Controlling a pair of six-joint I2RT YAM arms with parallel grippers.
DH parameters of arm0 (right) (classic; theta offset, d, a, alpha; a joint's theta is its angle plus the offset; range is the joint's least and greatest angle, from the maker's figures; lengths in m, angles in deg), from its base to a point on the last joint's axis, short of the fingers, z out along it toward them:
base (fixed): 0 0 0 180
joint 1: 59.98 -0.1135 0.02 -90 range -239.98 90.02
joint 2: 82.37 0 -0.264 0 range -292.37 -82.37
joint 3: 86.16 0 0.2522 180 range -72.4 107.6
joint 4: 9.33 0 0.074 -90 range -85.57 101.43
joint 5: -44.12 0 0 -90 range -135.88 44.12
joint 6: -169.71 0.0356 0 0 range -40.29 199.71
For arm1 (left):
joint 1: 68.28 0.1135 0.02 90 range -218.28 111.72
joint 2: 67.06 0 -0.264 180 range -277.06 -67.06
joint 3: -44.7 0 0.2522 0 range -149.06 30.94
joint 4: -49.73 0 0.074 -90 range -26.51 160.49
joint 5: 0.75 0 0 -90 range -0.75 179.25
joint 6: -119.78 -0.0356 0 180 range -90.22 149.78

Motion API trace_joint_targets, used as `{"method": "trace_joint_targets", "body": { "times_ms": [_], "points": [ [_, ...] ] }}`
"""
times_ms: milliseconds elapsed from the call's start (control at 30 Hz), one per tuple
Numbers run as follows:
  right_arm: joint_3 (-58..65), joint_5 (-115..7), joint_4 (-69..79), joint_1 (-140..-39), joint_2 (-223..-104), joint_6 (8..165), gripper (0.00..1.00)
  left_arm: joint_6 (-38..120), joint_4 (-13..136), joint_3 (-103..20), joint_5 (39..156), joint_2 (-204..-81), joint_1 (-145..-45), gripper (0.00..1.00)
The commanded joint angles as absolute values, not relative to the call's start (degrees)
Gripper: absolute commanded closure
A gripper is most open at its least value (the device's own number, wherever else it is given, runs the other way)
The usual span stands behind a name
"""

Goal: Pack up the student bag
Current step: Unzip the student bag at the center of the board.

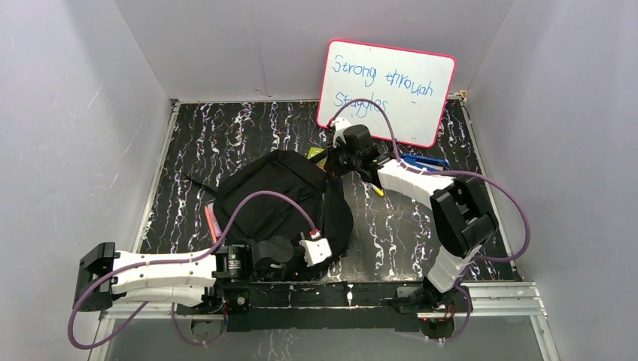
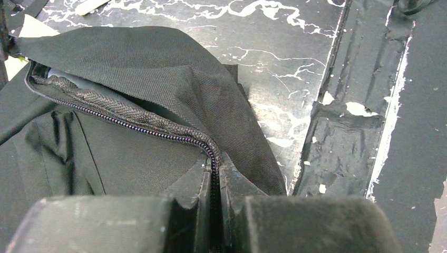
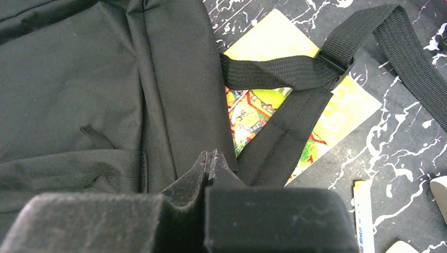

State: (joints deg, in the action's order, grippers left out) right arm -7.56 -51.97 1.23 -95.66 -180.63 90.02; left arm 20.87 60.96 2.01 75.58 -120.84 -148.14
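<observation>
Currently left gripper (image 2: 215, 174) is pinching the black backpack (image 2: 132, 158) at its zipper seam (image 2: 132, 122), the bag lying ahead-left of the jaws. Right gripper (image 3: 211, 161) jaws are pressing together at its edge beside a strap (image 3: 284, 71). I'm judging it soft, floppy and light, so seams are looking like the best hold.

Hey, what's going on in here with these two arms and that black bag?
Two robot arms are working on a soft black fabric backpack. The left pincer is shut on its zip edge, beside the gaping opening. The right pincer is shut at the far edge, near a black webbing strap lying over a yellow illustrated booklet.
</observation>
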Motion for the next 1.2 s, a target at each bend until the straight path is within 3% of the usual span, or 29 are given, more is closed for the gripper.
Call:
{"method": "trace_joint_targets", "body": {
  "times_ms": [0, 333, 600, 700, 800, 900, 1167],
  "points": [
    [-0.84, -43.33, -8.05, -91.19, -182.87, 88.03, 1.0, 22.13, 62.66, -0.04, 84.42, -119.09, -149.64, 1.0],
    [5.61, -38.96, -7.82, -89.21, -190.73, 87.28, 1.0, 22.34, 63.15, -0.35, 84.53, -118.78, -149.63, 1.0],
    [1.6, -38.05, -8.5, -88.41, -185.76, 87.0, 1.0, 23.93, 63.14, -0.02, 80.46, -118.29, -149.62, 1.0],
    [-0.75, -40.88, -8.31, -88.42, -180.31, 87.6, 0.8, 24.58, 63.15, 0.09, 77.75, -118.92, -149.58, 0.99],
    [-3.82, -42.82, -7.32, -88.44, -173.91, 89.07, 0.6, 24.77, 62.52, 0.18, 76.2, -119.66, -149.58, 0.81],
    [-6.47, -43.55, -4.7, -88.41, -168.16, 91.18, 0.47, 24.66, 60.62, 0.73, 75.18, -119.89, -149.58, 0.66],
    [-15.6, -45.53, 1.07, -88.4, -155.09, 96.61, 0.42, 29.34, 55.66, 2.29, 63.22, -116.02, -149.56, 0.44]
  ]
}}
